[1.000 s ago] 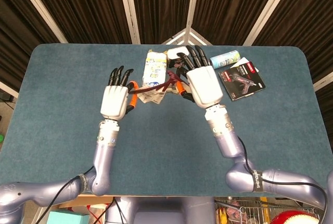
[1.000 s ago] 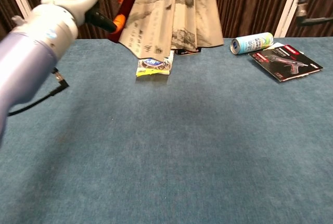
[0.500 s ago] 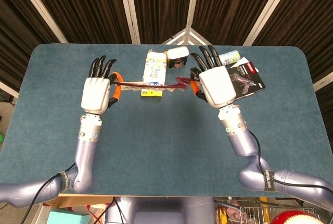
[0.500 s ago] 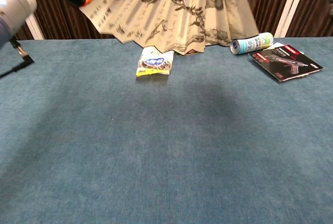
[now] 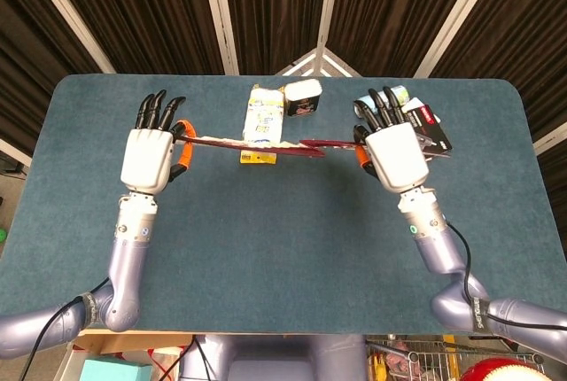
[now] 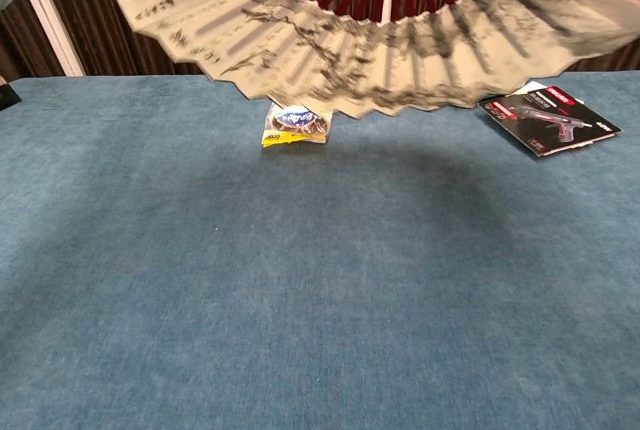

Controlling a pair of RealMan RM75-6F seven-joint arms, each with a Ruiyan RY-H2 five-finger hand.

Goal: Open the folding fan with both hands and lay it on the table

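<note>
Paper fan (image 6: 370, 60), one, spreads wide above the worktop's (image 5: 283, 248) far edge, left hand (image 5: 149, 158) and right hand (image 5: 399, 156) each pinching one end; near half lies open.

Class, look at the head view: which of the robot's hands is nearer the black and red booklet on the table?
Right. The right hand overlaps the booklet's near edge; the left hand is across the table, holding the fan's other end.

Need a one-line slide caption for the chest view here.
Folding fan spread wide and held in the air above the blue table, snack packet and black booklet behind.
</note>
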